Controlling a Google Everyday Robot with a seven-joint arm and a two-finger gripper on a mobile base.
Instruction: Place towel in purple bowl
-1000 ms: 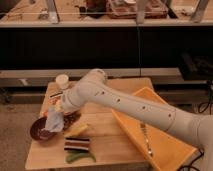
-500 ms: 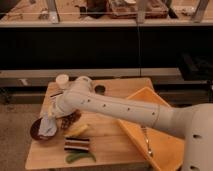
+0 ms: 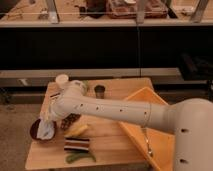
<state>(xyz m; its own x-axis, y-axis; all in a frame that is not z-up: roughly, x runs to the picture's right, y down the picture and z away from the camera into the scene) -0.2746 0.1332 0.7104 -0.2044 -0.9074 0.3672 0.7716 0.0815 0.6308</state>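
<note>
Over the wooden table [image 3: 112, 137], the white arm [image 3: 115, 110] stretches from the near right corner of the scene toward the left. Its thick forearm runs leftward to a rounded elbow joint near the table's far left part, and from there the wrist bends down and to the left.

At the table's left edge sits the purple bowl [image 3: 36, 131], dark and round. The gripper [image 3: 47, 122] hangs right over the bowl, mostly hidden by the wrist, and its fingers are closed on the towel [image 3: 47, 131]. The pale cloth droops from the claw into the bowl and covers much of the bowl's right side.

Just right of the bowl, partly under the arm, lies a dark speckled object [image 3: 70, 121]. Near that lies a yellow item [image 3: 77, 131], then a dark striped block [image 3: 77, 145], and nearest of all a green piece [image 3: 80, 157] close to the table's front edge.

On the far side stand a white cup [image 3: 62, 80] at the left and a small dark cup [image 3: 100, 90] toward the middle. A large orange tray [image 3: 160, 145] lies tilted on the right part of the table, with a thin utensil [image 3: 146, 142] resting in it.
</note>
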